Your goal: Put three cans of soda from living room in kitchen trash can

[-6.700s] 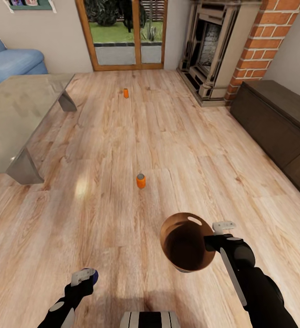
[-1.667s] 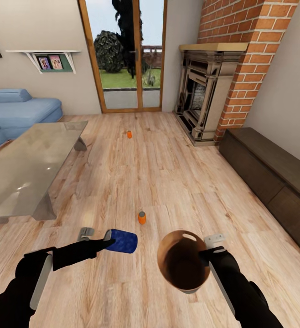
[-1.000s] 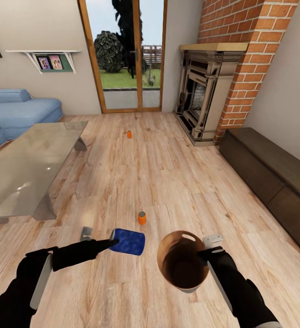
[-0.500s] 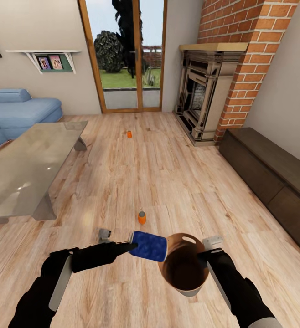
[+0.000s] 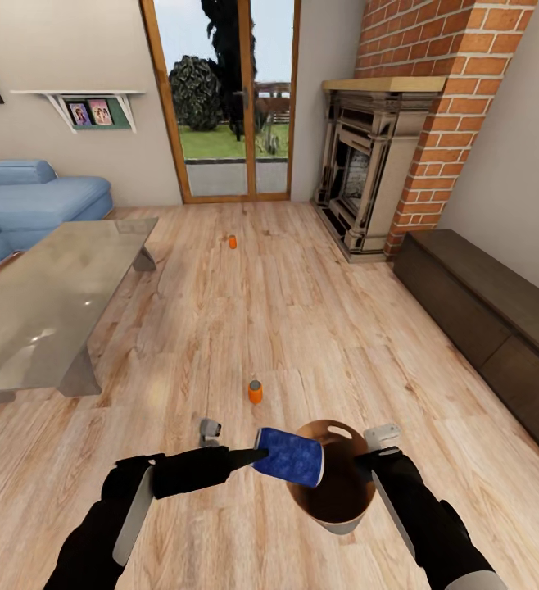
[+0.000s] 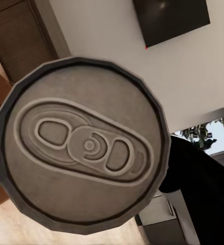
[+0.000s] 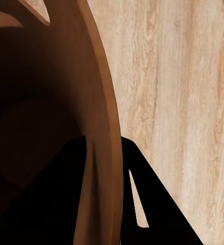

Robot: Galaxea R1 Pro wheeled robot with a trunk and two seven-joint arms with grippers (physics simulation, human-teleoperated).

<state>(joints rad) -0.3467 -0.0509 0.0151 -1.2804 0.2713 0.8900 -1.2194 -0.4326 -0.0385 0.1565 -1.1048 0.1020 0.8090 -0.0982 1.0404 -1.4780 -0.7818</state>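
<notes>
Three soda cans are in view: one blue-sided can (image 5: 290, 456) held on its side at the bin's rim, its grey top (image 6: 83, 145) facing the left wrist camera; one orange can (image 5: 255, 391) standing on the floor nearby; one more orange can (image 5: 232, 242) far off toward the glass doors. One bin (image 5: 341, 506). One glass bench (image 5: 48, 303). One blue sofa (image 5: 32, 201). One brick fireplace (image 5: 368, 164). Two robot arms, each with one claw.
</notes>
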